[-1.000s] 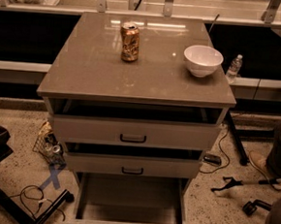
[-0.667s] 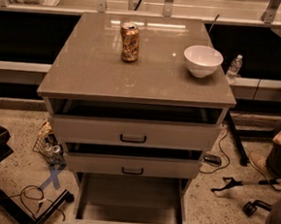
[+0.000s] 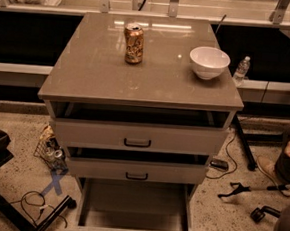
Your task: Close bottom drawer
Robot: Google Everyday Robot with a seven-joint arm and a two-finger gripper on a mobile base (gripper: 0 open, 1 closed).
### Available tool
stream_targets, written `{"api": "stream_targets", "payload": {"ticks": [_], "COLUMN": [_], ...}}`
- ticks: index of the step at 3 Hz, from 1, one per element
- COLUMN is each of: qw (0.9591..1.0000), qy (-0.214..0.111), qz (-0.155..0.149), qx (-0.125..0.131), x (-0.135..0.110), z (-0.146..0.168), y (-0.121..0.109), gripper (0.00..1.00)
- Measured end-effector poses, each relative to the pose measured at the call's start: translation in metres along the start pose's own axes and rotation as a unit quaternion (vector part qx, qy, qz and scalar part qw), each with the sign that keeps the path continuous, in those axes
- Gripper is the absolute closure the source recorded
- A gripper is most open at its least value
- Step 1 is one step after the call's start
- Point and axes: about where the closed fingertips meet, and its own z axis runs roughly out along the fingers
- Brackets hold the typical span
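Two upper drawers stood slightly open under the worktop. Below them the bottom drawer was pulled far out, its grey tray showing. A can and a white bowl stood well apart on top. The end effector was out of sight, so I couldn't tell its state.

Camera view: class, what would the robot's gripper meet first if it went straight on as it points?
The gripper is out of view, so its heading cannot be told. The open bottom drawer lies nearest the camera; coming from that side, it would probably meet the drawer's front first.
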Motion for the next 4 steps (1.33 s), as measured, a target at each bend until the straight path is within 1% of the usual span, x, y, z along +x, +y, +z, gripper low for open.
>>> {"api": "stream_targets", "payload": {"ticks": [1,2,3,4], "qw": [0.9996,0.9987,0.9979,0.9969], "qy": [-0.026,-0.047,-0.057,-0.069], "qz": [0.013,0.015,0.009,-0.017], "qx": [0.000,0.016,0.029,0.034], "x": [0.005,0.006,0.003,-0.020], "z": [0.033,0.063,0.074,0.097], "y": [-0.009,-0.030,-0.045,-0.082], "gripper": [0.87,1.00,1.00,1.00]}}
